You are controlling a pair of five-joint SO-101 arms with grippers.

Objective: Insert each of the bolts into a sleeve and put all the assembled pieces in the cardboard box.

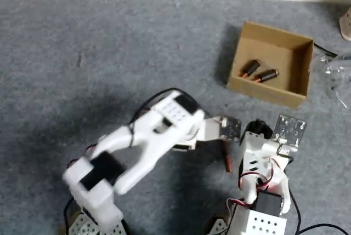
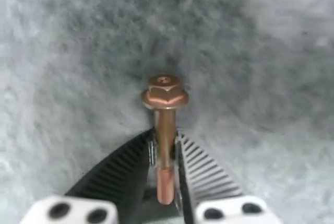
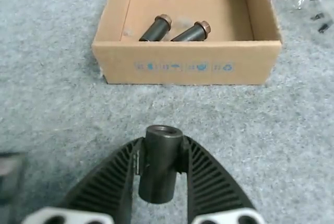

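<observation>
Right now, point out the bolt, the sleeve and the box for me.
bolt (image 2: 165, 127): left wrist view, on the shank just below the head.
sleeve (image 3: 158, 169): right wrist view, on its dark side wall.
box (image 3: 188, 66): right wrist view, on the near outer wall.

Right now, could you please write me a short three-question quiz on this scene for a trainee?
1. True or false: the box is empty.
2. The left tool is shut on: A) a sleeve, B) a bolt, C) nothing.
3. What does the right tool hold?

Key
1. False: two pieces lie in it.
2. B.
3. A sleeve.
</observation>
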